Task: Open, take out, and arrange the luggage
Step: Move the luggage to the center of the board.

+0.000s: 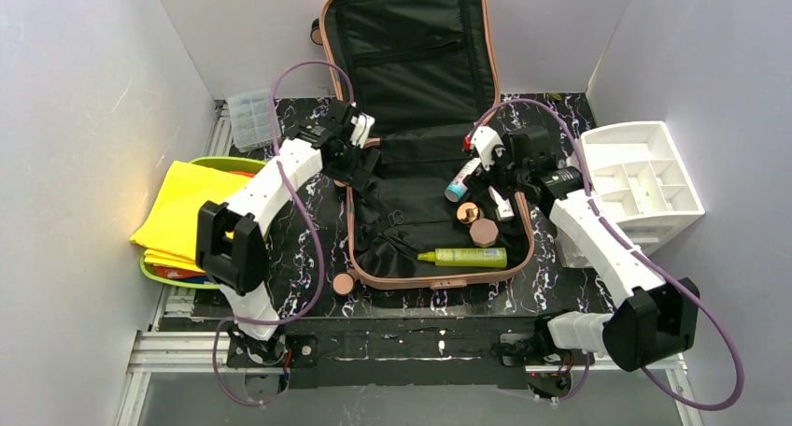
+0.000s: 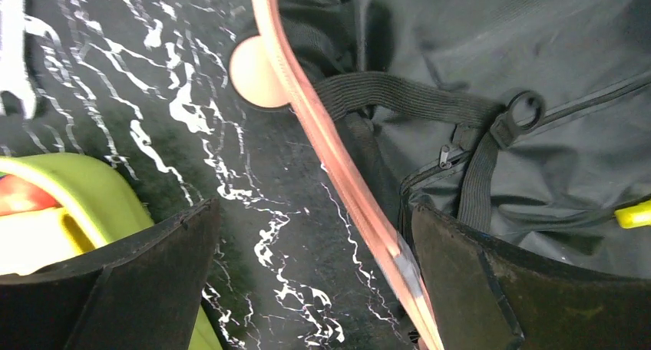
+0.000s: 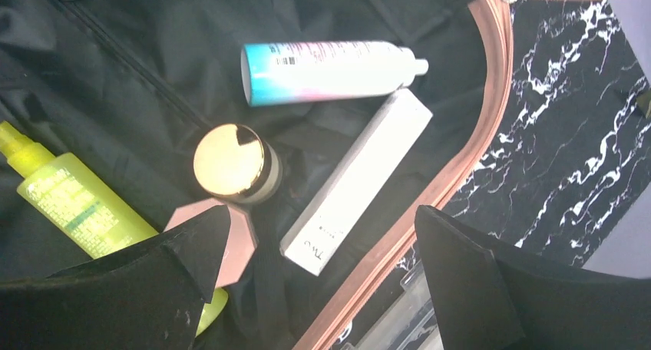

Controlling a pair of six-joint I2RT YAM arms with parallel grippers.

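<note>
Now my left fingers (image 2: 138, 281) and right fingers (image 3: 476, 281) gape wide; right ones over slim white box (image 3: 355, 183) slantwise inside salmon-pink hard-shell suitcase (image 1: 402, 71)

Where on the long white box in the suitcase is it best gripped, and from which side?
Probably mid-length, across its narrow width, coming down from above: the white box lies flat on the lining, long and slim, with bare fabric along both long sides there.

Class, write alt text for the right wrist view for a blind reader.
The open right gripper hovers over the luggage, whose black lining holds a white-and-blue bottle, a white box, a gold-lidded jar and a yellow-green bottle. The marble table shows at right.
</note>
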